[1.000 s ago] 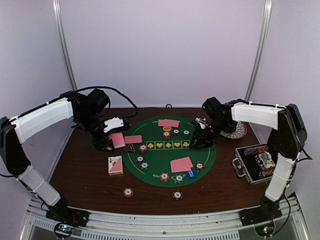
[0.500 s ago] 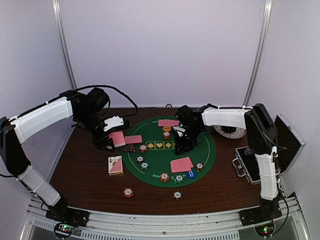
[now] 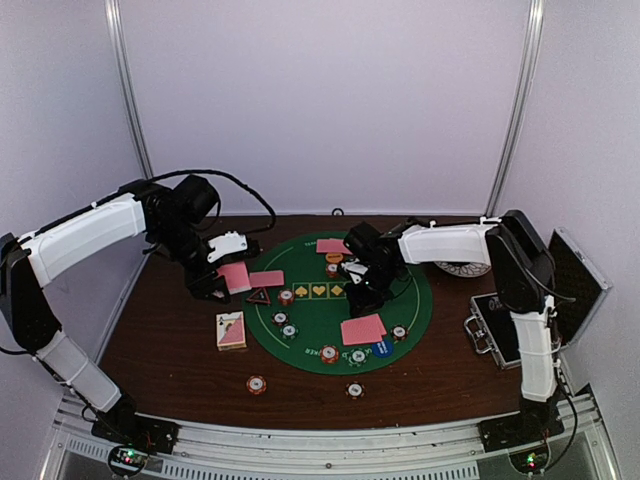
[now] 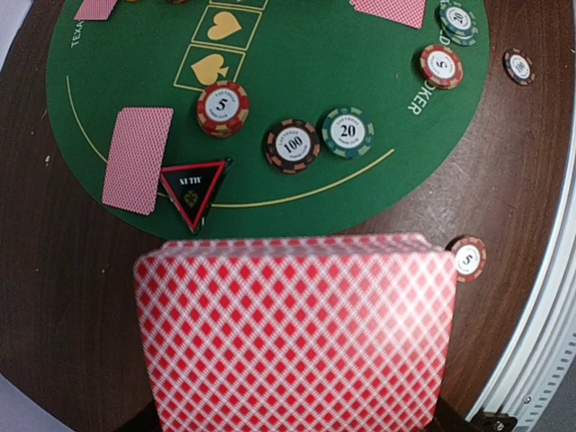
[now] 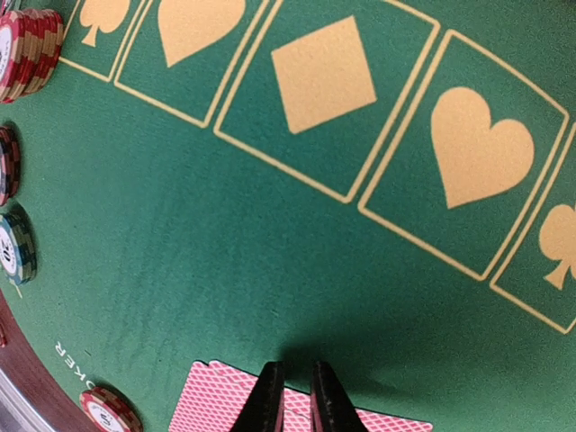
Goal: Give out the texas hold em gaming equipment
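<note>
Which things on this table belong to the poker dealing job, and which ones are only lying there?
For the job: card deck, dealt pink-backed cards, poker chips, triangle marker, orange button, blue button.
Lying about: patterned plate, black case.

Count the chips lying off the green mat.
2: a red chip on the wood off the mat's near-left edge, and a darker chip to its right. More may be hidden.

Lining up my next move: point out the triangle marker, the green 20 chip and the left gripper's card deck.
triangle marker (image 4: 193, 187), left wrist view, its black centre.
green 20 chip (image 4: 348, 131), left wrist view, its white numbered centre.
card deck (image 4: 297, 333), left wrist view, middle of the top card's back.
</note>
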